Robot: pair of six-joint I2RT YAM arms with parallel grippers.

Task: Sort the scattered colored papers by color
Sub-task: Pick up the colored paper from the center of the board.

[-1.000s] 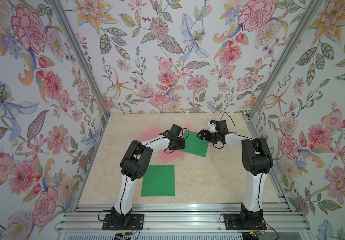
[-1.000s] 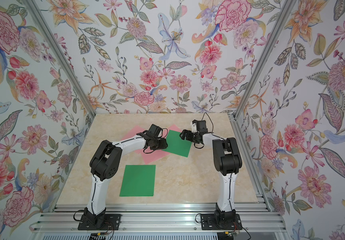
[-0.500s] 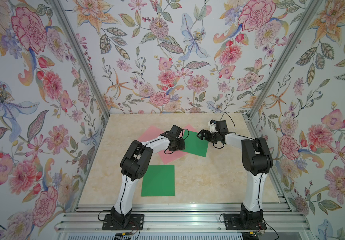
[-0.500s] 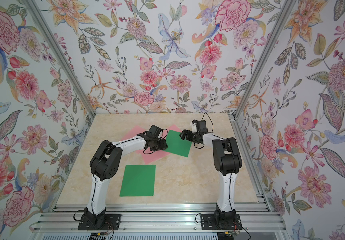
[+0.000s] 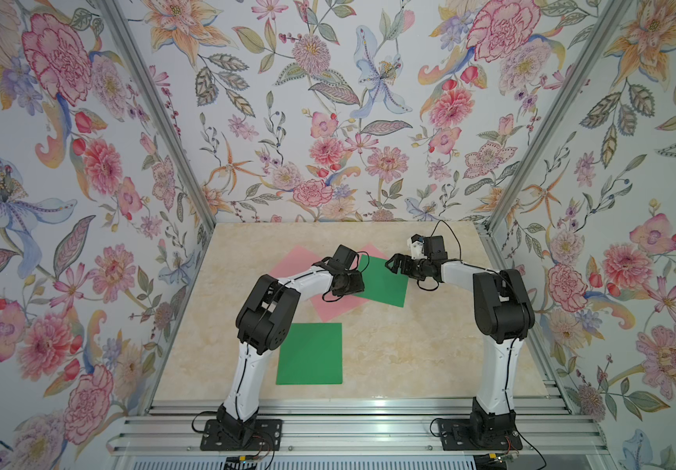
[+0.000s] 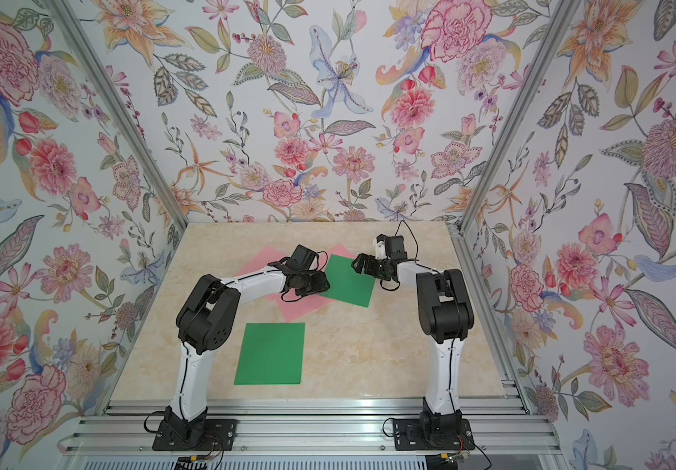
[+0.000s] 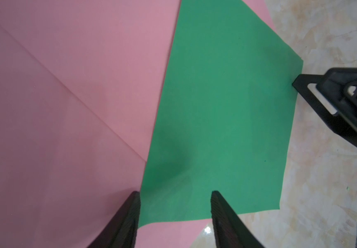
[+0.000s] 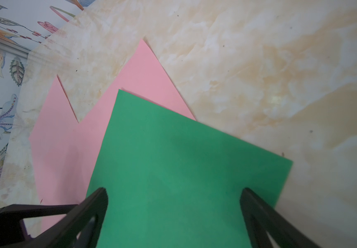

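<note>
The far green sheet lies flat and askew at mid-table, one corner toward the back wall, overlapping two pink sheets; I can't make out its long axis. A second green sheet sits square to the front edge. Both arms bend inward. My left gripper hangs half open over the skewed sheet, holding nothing. My right gripper gapes wide at its opposite edge, empty.
</note>
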